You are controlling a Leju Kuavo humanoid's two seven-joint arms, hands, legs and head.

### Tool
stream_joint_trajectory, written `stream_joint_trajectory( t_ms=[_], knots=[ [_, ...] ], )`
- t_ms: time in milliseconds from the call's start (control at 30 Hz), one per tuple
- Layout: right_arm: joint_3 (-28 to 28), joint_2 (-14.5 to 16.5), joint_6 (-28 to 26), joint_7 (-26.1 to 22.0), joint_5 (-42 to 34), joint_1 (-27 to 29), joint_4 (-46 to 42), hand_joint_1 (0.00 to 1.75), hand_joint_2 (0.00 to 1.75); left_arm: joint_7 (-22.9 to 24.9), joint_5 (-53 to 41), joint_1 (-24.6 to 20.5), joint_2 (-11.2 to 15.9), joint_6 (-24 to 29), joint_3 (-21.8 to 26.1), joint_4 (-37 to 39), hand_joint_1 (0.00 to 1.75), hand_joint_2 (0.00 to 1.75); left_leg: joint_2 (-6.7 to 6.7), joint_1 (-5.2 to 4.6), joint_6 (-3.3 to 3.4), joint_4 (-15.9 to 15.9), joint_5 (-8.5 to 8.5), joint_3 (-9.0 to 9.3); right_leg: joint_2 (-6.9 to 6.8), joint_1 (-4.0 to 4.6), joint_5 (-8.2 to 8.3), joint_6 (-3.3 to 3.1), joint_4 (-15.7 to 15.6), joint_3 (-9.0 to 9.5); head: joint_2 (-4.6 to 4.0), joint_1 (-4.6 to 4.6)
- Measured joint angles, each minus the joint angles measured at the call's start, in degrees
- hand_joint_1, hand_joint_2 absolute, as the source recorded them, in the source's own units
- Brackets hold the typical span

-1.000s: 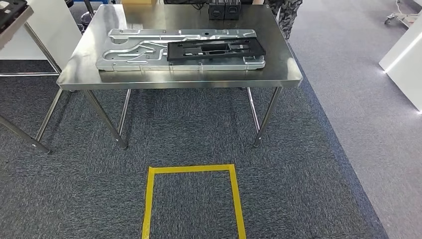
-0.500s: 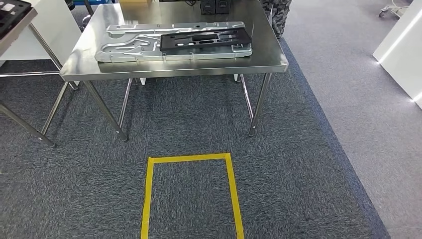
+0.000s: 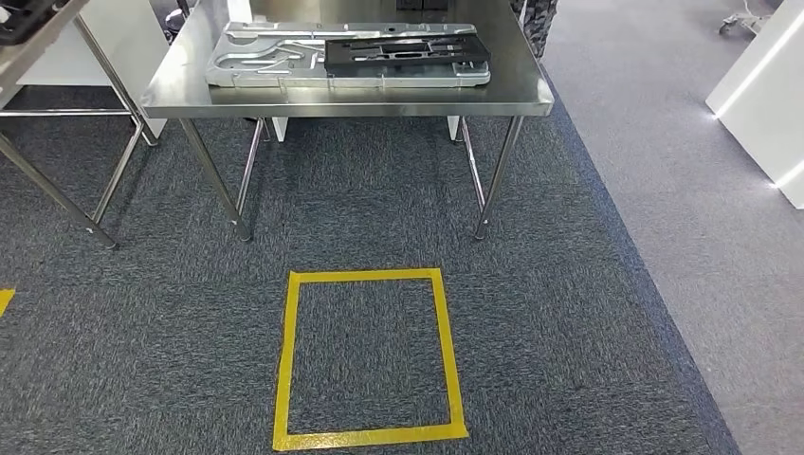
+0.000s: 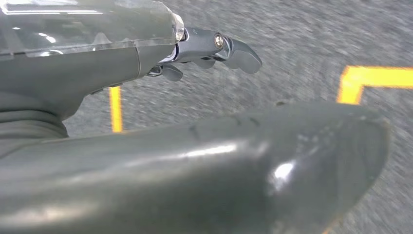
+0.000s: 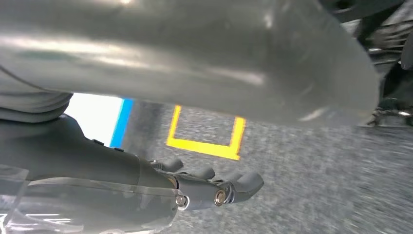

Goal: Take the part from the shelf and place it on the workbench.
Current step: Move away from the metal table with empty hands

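1. Since a second ago the whole view has slid back: the workbench point(image 3: 346, 95) now sits higher in the head view and the taped yellow square point(image 3: 368, 357) shows all four sides. That is the camera moving, not the furniture.
2. On the workbench lies a long silver plate point(image 3: 275, 57), and the black part point(image 3: 406, 54) rests on its right half, near the front edge.
3. Bare carpet point(image 3: 569, 313) runs from the table legs down to the square, with paler floor point(image 3: 692, 190) to the right.
4. At far left another table point(image 3: 43, 33) is cut off by the picture's edge.
5. Both arms hang over the carpet: the left hand point(image 4: 204, 48) and the right hand point(image 5: 204, 187) hold nothing, fingers loosely apart and slightly bent.
6. Both wrist views are blurred, each with a thumb across much of it.
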Motion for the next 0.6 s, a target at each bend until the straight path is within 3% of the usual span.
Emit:
stream_joint_trajectory(
  t_ms=[33,67,100,133,167,200,233,300,367,400,433,500,533,567,600],
  knots=[
    [-0.12,0.11,0.07,0.04,-0.06,-0.02,0.03,0.0,0.0,0.55,-0.23,0.07,0.1,-0.46,-0.16,0.0,0.0,0.0,-0.01,-0.09,-0.01,0.08,0.74,-0.99,0.05,-0.02,-1.58,0.08,3.45,-0.47,0.0,0.0],
    [-0.23,0.21,0.13,-0.07,-0.15,-0.05,0.04,0.0,0.0,1.04,-0.51,0.13,0.21,-0.84,-0.37,0.0,0.0,0.0,-0.01,-0.17,-0.06,0.21,1.46,-1.98,0.09,-0.02,-1.65,0.08,5.63,-0.3,0.0,-0.01],
    [-0.33,0.32,0.15,-0.34,-0.33,-0.09,0.05,0.0,0.0,1.4,-0.73,0.16,0.34,-1.11,-0.57,0.0,0.0,0.0,-0.01,-0.21,-0.15,0.39,2.11,-2.95,0.14,0.0,-0.44,0.01,6.02,0.74,0.0,-0.01],
    [-0.43,0.43,0.13,-0.82,-0.59,-0.14,0.05,0.0,0.0,1.68,-0.98,0.18,0.45,-1.36,-0.76,0.0,0.0,0.0,-0.02,-0.23,-0.28,0.63,2.72,-3.92,0.17,0.03,1.38,-0.13,4.23,2.9,0.0,-0.01],
    [-0.48,0.52,0.1,-1.42,-0.84,-0.2,0.05,0.0,0.0,1.88,-1.2,0.17,0.55,-1.55,-0.9,0.0,0.0,0.0,-0.04,-0.23,-0.42,0.91,3.24,-4.73,0.21,0.08,2.79,-0.35,0.63,5.98,0.0,-0.01],
    [-0.52,0.6,0.07,-2.04,-1.07,-0.33,0.05,0.0,0.0,2.01,-1.38,0.15,0.63,-1.76,-1.07,0.0,0.0,0.0,-0.07,-0.31,-0.6,1.2,3.69,-5.39,0.25,0.22,3.17,-0.65,-4.15,9.53,0.0,-0.01],
    [-0.55,0.64,0.04,-2.58,-1.24,-0.47,0.05,0.0,0.0,2.08,-1.57,0.13,0.69,-1.97,-1.26,0.0,0.0,0.0,-0.07,-0.37,-0.84,1.41,4.17,-5.88,0.28,0.34,2.8,-0.96,-8.64,12.56,0.0,-0.01],
    [-0.62,0.77,0.03,-3.26,-1.45,-0.72,0.07,0.0,0.0,2.01,-1.94,0.06,0.82,-2.37,-1.77,0.0,0.0,0.0,-0.04,-0.35,-1.45,1.44,5.22,-6.38,0.32,0.7,1.75,-1.61,-13.45,15.27,0.0,-0.01],
    [-0.69,0.99,0.05,-3.49,-1.57,-0.79,0.1,0.0,0.0,1.78,-2.44,0.08,1.06,-2.77,-2.2,0.0,0.0,0.0,-0.11,-0.18,-2.13,1.31,5.87,-6.74,0.15,0.68,2.63,-2.38,-13.93,14.71,0.0,-0.01],
    [-0.72,1.08,0.08,-3.52,-1.58,-0.85,0.12,0.0,0.0,1.68,-2.62,0.11,1.17,-2.89,-2.37,0.01,0.0,0.0,-0.21,-0.12,-2.44,2.05,4.91,-7.2,0.01,0.57,3.28,-2.87,-14.05,14.18,0.0,-0.01],
    [-0.73,1.15,0.1,-3.52,-1.56,-0.9,0.14,0.0,0.0,1.61,-2.76,0.16,1.24,-2.98,-2.51,0.01,0.0,0.0,-0.31,-0.05,-2.72,3.85,2.89,-7.96,-0.15,0.45,3.99,-3.29,-14.19,13.53,0.0,-0.01],
    [-0.73,1.2,0.12,-3.56,-1.45,-0.97,0.16,0.0,0.0,1.59,-2.83,0.2,1.29,-2.95,-2.75,0.01,0.0,0.0,-0.4,0.23,-3.2,10.65,-2.78,-10.02,-0.29,0.51,5.06,-3.77,-14.16,12.0,0.0,-0.01],
    [-0.73,1.2,0.11,-3.59,-1.38,-0.94,0.16,0.0,0.0,1.64,-2.83,0.22,1.29,-2.89,-2.87,0.0,0.0,0.0,-0.4,0.37,-3.42,14.5,-4.58,-10.86,-0.32,0.58,5.55,-3.78,-14.08,11.25,0.0,-0.01],
    [-0.73,1.2,0.13,-3.66,-1.3,-0.92,0.16,0.0,0.0,1.77,-2.83,0.24,1.29,-2.8,-2.99,0.0,0.0,0.0,-0.39,0.49,-3.61,17.45,-4.88,-11.18,-0.35,0.64,6.04,-3.75,-13.97,10.47,0.0,-0.01],
    [-0.73,1.2,0.16,-3.73,-1.22,-0.9,0.16,0.0,0.0,1.95,-2.83,0.27,1.31,-2.69,-3.12,0.0,0.0,0.0,-0.39,0.59,-3.74,18.72,-3.87,-10.73,-0.39,0.66,6.54,-3.65,-13.79,9.66,0.0,-0.01]
  ],
)
